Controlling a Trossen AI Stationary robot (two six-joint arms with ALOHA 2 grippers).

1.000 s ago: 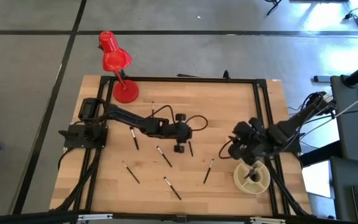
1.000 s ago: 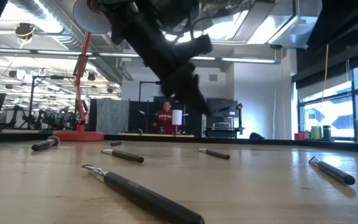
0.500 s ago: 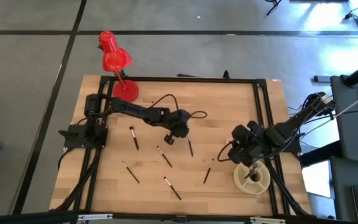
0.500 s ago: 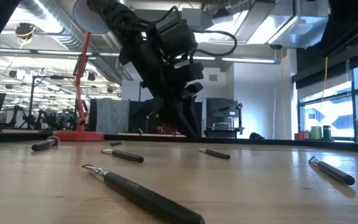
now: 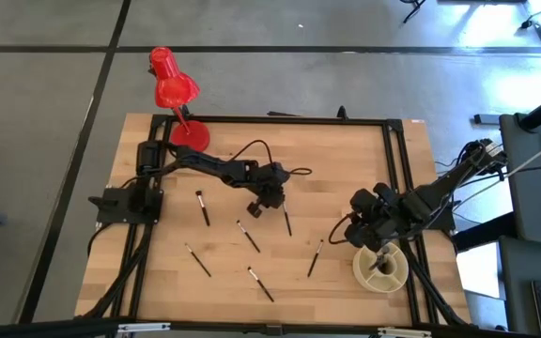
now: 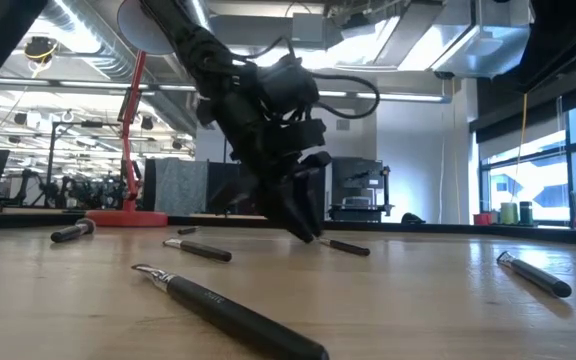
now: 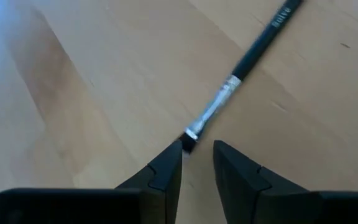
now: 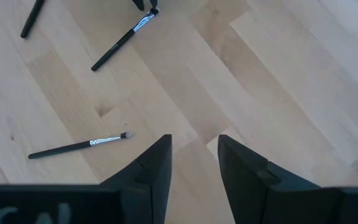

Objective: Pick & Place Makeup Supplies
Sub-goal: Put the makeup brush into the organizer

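Several slim dark makeup brushes lie flat on the wooden table (image 5: 346, 160). One brush (image 5: 287, 222) lies at mid-table. My left gripper (image 7: 197, 148) slants down onto its far, bristle end (image 7: 189, 142), open by a narrow gap, with a fingertip on either side of that end. Other brushes lie at the left (image 5: 203, 208), in the middle (image 5: 249, 237) and near the front edge (image 5: 260, 284). My right gripper (image 8: 194, 146) hovers open above the table at the right (image 5: 360, 230), with nothing between its fingers. My left gripper's fingertips (image 7: 174, 152) stand down at the table on both sides of the brush's bristle tip (image 7: 189, 142), slanting down from the far left. The brush lies flat on the wood, pointing away from the fingers. Whether a finger touches it, I cannot tell.
A round beige holder (image 5: 381, 268) with a brush in it stands at the near right, below my right arm. A red desk lamp (image 5: 175, 94) stands at the far left corner. Another brush (image 5: 316, 258) lies left of the holder. Black rails frame the table.
My left gripper has sunk toward the table and rolled about its own axis, and its fingertips have come down to the far end of the mid-table brush. The brushes have stayed where they lay. My right arm has kept still.
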